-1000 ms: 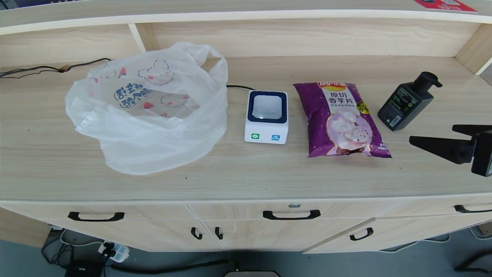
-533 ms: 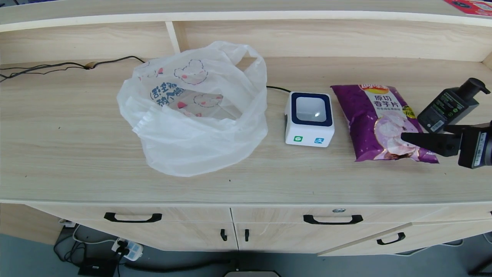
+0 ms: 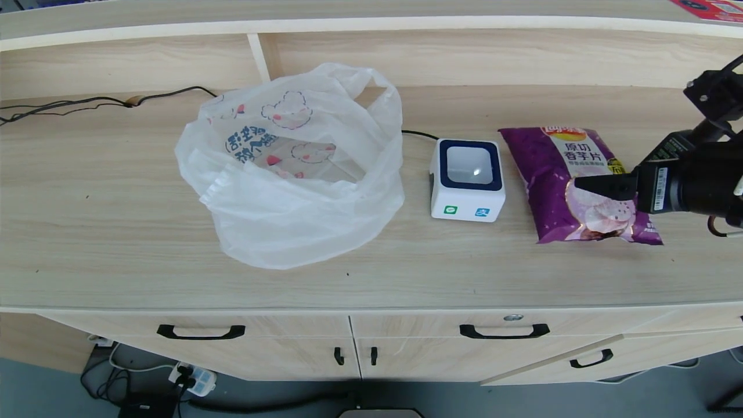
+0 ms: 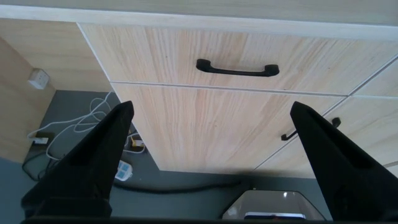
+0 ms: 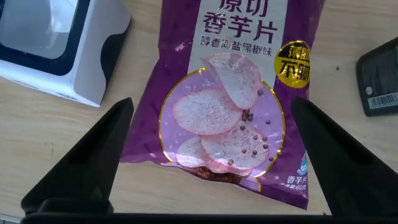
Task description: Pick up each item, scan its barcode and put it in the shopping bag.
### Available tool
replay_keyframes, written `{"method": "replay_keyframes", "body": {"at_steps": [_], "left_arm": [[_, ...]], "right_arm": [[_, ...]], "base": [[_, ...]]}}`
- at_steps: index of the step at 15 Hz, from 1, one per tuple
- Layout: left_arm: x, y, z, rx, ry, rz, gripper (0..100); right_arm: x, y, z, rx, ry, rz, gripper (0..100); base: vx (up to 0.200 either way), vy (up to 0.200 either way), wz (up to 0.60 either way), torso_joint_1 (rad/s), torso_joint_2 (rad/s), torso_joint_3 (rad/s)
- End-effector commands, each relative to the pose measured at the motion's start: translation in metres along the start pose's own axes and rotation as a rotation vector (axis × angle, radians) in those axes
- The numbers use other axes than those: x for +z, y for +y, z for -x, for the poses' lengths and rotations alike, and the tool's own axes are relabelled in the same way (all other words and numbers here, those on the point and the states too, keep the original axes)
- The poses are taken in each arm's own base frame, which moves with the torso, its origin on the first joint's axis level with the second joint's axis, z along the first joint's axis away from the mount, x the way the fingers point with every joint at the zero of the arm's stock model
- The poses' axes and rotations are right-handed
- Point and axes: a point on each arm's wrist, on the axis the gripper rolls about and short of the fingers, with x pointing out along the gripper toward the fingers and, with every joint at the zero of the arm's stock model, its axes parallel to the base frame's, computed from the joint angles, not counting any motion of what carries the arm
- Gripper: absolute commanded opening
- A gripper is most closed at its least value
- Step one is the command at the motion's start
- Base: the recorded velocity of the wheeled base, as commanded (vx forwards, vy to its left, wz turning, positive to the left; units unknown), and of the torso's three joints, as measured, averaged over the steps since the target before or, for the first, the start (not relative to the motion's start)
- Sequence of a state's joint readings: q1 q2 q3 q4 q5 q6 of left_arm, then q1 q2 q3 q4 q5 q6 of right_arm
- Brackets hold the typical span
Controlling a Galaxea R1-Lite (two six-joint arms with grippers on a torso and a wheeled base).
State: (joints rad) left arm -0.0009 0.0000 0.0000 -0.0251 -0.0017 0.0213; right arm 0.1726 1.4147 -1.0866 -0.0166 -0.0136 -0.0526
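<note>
Right hand (image 5: 211,104) open, over chip bag (image 3: 551,171)

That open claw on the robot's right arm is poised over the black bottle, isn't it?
Not the bottle. The open right gripper is poised over the purple chip bag; the right wrist view shows the bag between its fingers, with the black bottle off to one side.
</note>
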Motion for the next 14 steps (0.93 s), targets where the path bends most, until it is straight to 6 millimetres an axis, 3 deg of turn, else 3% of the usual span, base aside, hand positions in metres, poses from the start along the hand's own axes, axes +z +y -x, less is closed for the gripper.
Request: {"method": "replay_keyframes", "body": {"at_steps": [1, 4, 6, 14], "left_arm": [[0.000, 0.000, 0.000, -0.001, 0.002, 0.000, 100], [0.000, 0.000, 0.000, -0.001, 0.001, 0.000, 100], [0.000, 0.000, 0.000, -0.001, 0.001, -0.002, 100], [0.000, 0.000, 0.000, -0.001, 0.001, -0.002, 100]], "right_arm": [[-0.004, 0.001, -0.017, 0.003, 0.037, 0.003, 100], [-0.007, 0.000, -0.025, -0.013, 0.036, -0.001, 100], [0.001, -0.008, -0.039, -0.041, -0.002, -0.010, 100], [0.002, -0.017, -0.052, -0.070, 0.010, -0.018, 100]], "base": [[0.000, 0.000, 0.00, 0.000, 0.00, 0.000], [0.000, 0.000, 0.00, 0.000, 0.00, 0.000], [0.000, 0.000, 0.00, 0.000, 0.00, 0.000], [0.000, 0.000, 0.00, 0.000, 0.00, 0.000]]}}
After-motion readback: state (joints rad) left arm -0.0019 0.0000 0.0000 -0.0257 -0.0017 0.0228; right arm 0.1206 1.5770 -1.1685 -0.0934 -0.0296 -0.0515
